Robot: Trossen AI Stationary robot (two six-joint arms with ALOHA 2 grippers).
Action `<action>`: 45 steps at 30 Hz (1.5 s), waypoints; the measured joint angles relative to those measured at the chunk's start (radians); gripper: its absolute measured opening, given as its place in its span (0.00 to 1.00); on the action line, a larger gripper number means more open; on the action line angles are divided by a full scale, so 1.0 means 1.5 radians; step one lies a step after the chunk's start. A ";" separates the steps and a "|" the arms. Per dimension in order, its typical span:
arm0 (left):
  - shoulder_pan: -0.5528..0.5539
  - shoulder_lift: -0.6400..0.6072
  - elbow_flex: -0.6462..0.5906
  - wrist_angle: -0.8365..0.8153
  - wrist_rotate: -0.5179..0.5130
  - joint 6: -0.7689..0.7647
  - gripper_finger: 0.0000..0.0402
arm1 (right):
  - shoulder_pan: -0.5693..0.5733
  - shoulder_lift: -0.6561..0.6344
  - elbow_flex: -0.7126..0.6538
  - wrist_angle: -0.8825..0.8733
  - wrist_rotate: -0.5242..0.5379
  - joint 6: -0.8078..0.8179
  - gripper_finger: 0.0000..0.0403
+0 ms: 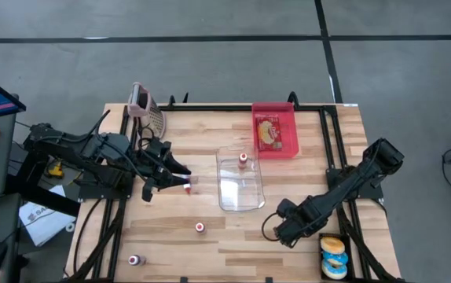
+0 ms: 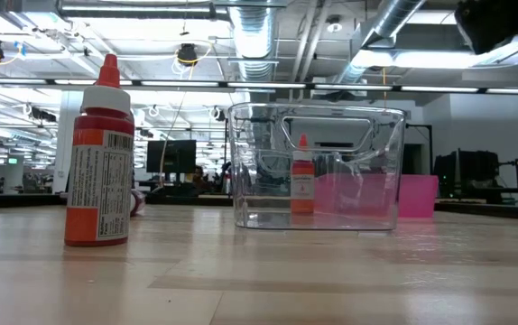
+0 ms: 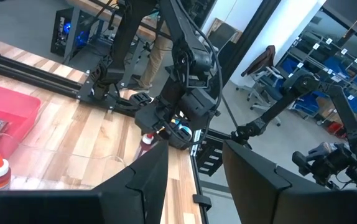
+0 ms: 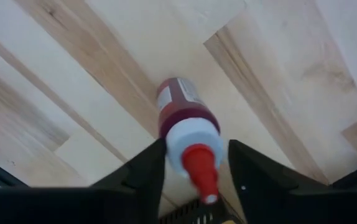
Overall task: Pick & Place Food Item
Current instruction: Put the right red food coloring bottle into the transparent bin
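With the right gripper (image 4: 191, 165) low near the table's (image 1: 233, 236) front right, we find its jaws part-open astride a red-capped bottle (image 4: 188, 127), not yet clamped. We advise closing squarely on the body. The left gripper (image 1: 180, 182) waits part-open, empty.

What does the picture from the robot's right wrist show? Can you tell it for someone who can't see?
A small red bottle with a white shoulder and red nozzle sits between the two dark fingers of the right hand, its cap toward the camera. The fingers stand close on either side of it. Below lies the pale wooden table.
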 joint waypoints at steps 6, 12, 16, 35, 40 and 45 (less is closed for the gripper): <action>0.000 0.000 0.000 0.001 0.000 0.000 0.37 | -0.001 0.000 0.001 0.000 0.000 0.000 0.24; 0.000 0.000 0.000 0.001 0.000 0.000 0.37 | -0.009 0.000 0.021 -0.014 0.001 0.000 0.24; 0.000 0.000 0.000 0.001 0.000 0.001 0.37 | -0.023 -0.005 0.052 -0.053 0.021 -0.007 0.24; 0.002 0.000 0.000 0.000 -0.004 0.006 0.37 | -0.296 -0.095 0.255 -0.061 0.102 -0.250 0.24; 0.002 0.000 0.000 -0.001 -0.010 0.007 0.37 | -0.382 -0.024 0.320 -0.050 0.083 -0.389 0.24; 0.002 0.000 0.000 -0.001 -0.013 0.007 0.37 | -0.447 0.076 0.395 -0.061 0.030 -0.509 0.24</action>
